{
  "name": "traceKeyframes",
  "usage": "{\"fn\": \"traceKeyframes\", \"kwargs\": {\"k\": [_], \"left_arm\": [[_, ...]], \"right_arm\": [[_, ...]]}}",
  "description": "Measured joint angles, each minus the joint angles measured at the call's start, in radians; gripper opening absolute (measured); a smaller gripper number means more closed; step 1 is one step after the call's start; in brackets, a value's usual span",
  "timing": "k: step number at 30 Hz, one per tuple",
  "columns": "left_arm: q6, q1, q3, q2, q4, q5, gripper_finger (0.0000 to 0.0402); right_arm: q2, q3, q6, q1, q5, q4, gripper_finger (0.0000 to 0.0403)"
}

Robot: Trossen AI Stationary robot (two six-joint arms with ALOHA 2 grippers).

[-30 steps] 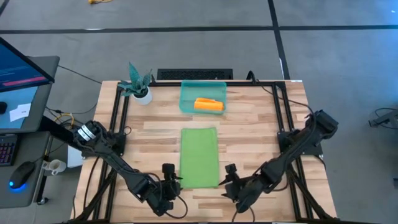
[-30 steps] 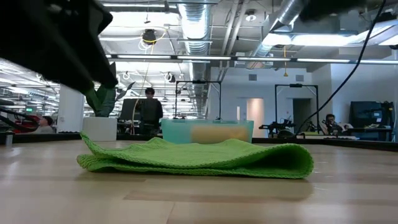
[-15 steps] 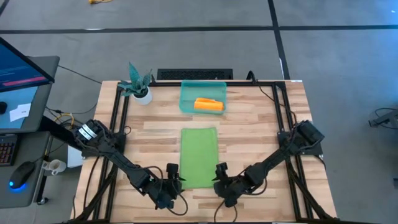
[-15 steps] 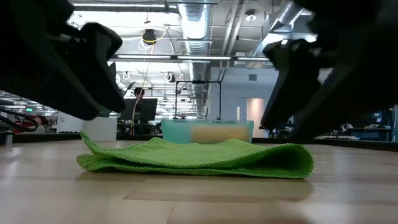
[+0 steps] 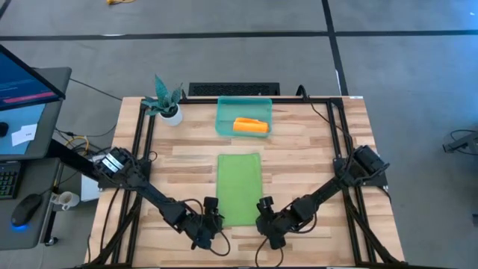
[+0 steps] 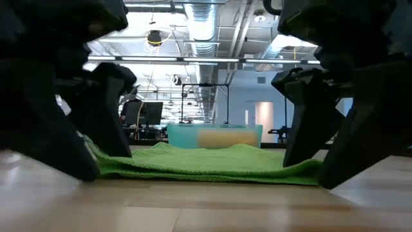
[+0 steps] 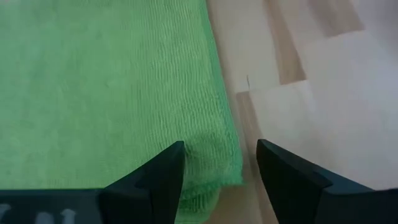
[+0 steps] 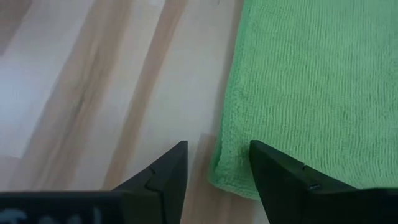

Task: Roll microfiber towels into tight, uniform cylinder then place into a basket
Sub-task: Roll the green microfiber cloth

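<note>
The lime green towel (image 5: 239, 188) lies flat and folded on the table, long side running near to far. The orange-yellow towel (image 5: 250, 125) lies rolled inside the teal basket (image 5: 224, 119) at the far middle. My left gripper (image 5: 212, 213) is open and low at the green towel's near left corner (image 7: 217, 186), one finger over the cloth and one over the bare wood. My right gripper (image 5: 263, 213) is open and low at the near right corner (image 8: 221, 180), standing the same way. In the low view both grippers (image 6: 84, 129) (image 6: 328, 129) reach down to the table at the towel's two ends. My left gripper points down astride the towel's left edge (image 7: 231, 155) at the near corner; I cannot tell whether its fingers touch the cloth. My right gripper points down astride the towel's right edge (image 8: 225, 149) at the near corner; I cannot tell whether its fingers touch the cloth.
A small white pot with a teal plant (image 5: 168, 104) stands at the far left. Bare wood lies on both sides of the green towel. A monitor and mouse sit on a side desk (image 5: 22, 112) to the left of the table.
Both grippers have come down to the table and in toward the green towel's near corners, the right one moving toward the table's left, the left one toward the right. The towel has stayed where it was.
</note>
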Motion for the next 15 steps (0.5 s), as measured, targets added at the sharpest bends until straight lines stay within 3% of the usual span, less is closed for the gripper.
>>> {"fn": "traceKeyframes", "kwargs": {"k": [15], "left_arm": [[-0.062, 0.009, 0.005, 0.019, -0.081, -0.047, 0.0185]], "right_arm": [[-0.002, 0.000, 0.087, -0.049, -0.035, -0.033, 0.0169]]}}
